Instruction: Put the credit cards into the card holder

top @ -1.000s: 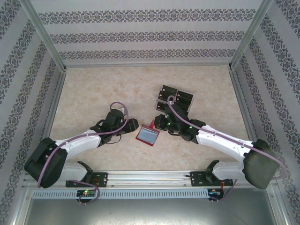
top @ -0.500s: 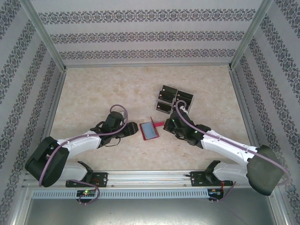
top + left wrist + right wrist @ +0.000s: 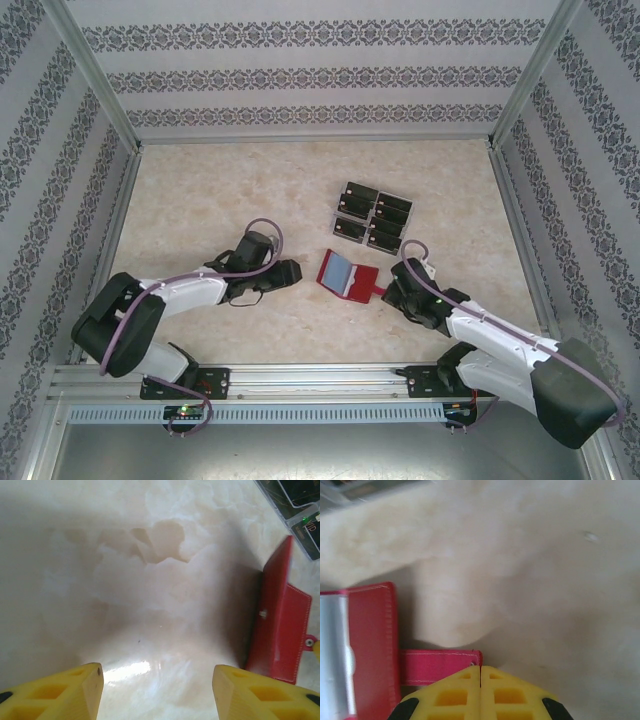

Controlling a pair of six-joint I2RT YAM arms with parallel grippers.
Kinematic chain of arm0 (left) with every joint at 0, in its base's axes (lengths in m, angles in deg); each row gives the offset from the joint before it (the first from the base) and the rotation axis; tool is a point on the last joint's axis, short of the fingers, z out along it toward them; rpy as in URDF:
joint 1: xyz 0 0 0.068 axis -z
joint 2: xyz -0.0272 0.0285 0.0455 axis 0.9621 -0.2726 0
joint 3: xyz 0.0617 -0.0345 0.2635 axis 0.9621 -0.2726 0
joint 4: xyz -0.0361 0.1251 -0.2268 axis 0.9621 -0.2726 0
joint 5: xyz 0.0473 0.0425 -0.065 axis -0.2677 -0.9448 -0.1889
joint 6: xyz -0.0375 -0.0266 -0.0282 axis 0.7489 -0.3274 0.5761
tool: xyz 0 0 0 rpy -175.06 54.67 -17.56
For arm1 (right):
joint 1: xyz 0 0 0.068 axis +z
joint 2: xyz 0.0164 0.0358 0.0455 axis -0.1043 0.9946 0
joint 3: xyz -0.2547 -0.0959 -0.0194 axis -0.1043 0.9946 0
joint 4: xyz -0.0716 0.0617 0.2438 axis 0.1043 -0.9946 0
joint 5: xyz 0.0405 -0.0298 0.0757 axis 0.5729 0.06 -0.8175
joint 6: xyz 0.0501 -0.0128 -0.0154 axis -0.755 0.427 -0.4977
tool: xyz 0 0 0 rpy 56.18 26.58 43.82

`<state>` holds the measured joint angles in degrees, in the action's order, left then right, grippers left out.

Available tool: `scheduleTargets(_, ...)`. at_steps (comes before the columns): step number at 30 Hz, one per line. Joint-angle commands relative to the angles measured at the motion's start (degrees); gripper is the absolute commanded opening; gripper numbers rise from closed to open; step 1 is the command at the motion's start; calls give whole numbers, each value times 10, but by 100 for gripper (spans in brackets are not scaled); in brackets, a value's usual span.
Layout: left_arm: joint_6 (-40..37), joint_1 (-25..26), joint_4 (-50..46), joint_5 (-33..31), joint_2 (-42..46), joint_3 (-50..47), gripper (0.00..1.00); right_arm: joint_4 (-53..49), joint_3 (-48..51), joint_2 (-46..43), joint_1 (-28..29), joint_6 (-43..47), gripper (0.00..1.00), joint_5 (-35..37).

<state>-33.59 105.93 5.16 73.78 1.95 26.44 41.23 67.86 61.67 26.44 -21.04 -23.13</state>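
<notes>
Released on the left: left gripper spread apart, yellow fingers well clear of each other, only bare marbled table in the gap. Ahead of those jaws and off toward the right-hand finger, the card holder, dark red, apart from that finger and untouched by it. Clenched on the right: right gripper closed pad to pad, no gap along the seam between its two yellow tips. Directly at those tips, the end of the red snap tab, running away leftward in the wrist view to the body of the card holder. Tips touching or just over the tab's end; impossible to tell whether any of it is pinched. Past the tab, the holder's red border and then a grey-blue inner pocket, facing up. Seen from above, card holder lying opened on the table between the two sets of jaws, the tab side turned to the right gripper, the opposite edge near the left gripper with a strip of table between. Beyond the card holder, on the side away from both sets of jaws, the credit cards: black with pale marks, packed edge to edge in a tight block, near the holder yet parted from it by bare table. Farther out, patterned walls around three sides and a metal rail behind the arm bases.
</notes>
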Motion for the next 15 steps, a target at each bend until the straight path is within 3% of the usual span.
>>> scheduleTargets(1, -19, -4, 6, 35, -25, 29, 61, -4, 13, -1, -9, 32, 0, -8)
scheduleTargets(8, -17, 20, 36, 79, -73, 89, 62, 20, 14, 15, -12, 64, 0, -26)
scheduleTargets(15, -21, 35, 28, 68, -112, 124, 64, 28, 19, 26, -20, 76, 0, -28)
